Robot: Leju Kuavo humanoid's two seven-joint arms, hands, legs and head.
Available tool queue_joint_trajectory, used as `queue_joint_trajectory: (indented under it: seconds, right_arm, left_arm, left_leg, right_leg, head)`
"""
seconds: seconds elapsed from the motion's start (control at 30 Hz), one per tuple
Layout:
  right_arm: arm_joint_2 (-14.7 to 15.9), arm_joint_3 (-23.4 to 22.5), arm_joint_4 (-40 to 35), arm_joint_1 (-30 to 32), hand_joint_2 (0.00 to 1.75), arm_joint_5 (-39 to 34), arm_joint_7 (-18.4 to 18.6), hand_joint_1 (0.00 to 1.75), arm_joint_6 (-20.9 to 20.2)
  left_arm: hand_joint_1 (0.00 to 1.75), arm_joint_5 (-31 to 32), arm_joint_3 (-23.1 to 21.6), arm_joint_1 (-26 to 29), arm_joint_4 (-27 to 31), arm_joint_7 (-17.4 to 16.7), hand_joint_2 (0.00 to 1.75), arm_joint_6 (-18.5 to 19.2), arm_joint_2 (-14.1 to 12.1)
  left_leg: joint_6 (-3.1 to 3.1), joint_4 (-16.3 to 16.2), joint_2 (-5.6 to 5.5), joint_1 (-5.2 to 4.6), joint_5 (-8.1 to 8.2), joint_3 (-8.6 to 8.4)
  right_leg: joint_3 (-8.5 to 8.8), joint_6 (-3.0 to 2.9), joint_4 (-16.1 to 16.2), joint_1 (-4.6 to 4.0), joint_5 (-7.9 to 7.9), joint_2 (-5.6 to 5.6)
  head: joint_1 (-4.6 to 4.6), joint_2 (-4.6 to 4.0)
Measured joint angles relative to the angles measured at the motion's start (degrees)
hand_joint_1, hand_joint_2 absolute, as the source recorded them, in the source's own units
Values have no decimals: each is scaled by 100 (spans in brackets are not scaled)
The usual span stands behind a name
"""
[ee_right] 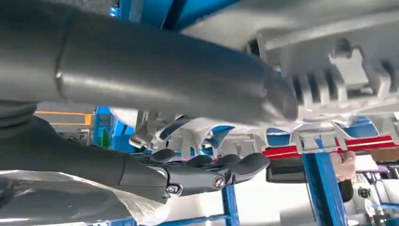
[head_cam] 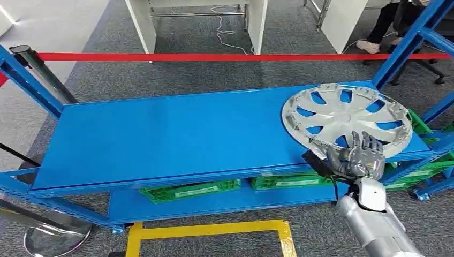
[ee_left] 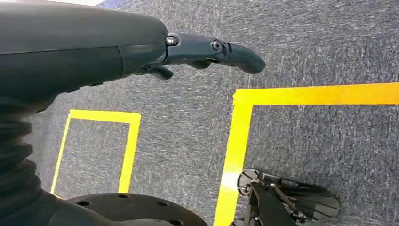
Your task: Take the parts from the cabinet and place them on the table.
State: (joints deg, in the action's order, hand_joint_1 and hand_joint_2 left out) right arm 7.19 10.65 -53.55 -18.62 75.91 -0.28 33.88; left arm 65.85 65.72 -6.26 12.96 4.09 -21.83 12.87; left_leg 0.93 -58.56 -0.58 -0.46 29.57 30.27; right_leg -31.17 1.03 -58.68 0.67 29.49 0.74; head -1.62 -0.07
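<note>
Right hand (head_cam: 357,156) forward, fingers (head_cam: 366,143) curled in a grip; left hand (ee_left: 141,52) hanging, fingers loosely extended

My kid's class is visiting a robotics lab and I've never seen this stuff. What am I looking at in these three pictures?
A humanoid robot filmed by its own cameras. The head view looks down on a blue shelf bearing a silver wheel cover. The robot's right hand grips the cover's near rim; the right wrist view shows that rim from close up, between thumb and fingers. The left wrist view looks down past the empty left hand at grey carpet with yellow tape. Green crates sit on the lower shelf.
</note>
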Motion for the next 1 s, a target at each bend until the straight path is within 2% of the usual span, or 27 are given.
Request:
queue_joint_trajectory:
  seconds: [0.33,0.37,0.67,1.0]
  right_arm:
    - [0,52,39,1,0,85,146,0,-114]
    - [0,63,68,-17,175,85,149,0,-116]
    - [-118,173,680,-312,175,90,144,0,-94]
    - [-216,205,1137,-664,175,-144,-81,0,-149]
  left_arm:
    - [0,24,-2,-1,0,-17,175,0,0]
    - [0,24,-2,-1,0,4,175,4,0]
    - [0,85,-44,-17,0,15,175,0,26]
    - [0,210,-168,-35,0,-7,175,44,59]
  left_leg:
    - [0,0,0,0,0,2]
    - [0,0,0,0,0,2]
    - [0,0,1,1,0,-2]
    - [0,0,5,1,-1,-22]
  right_leg:
    - [-1,0,0,0,0,1]
    - [0,0,0,0,0,1]
    - [2,0,0,0,-1,4]
    - [19,0,0,-1,-4,14]
  head:
    - [0,0]
    - [0,0]
    - [0,0]
    - [0,0]
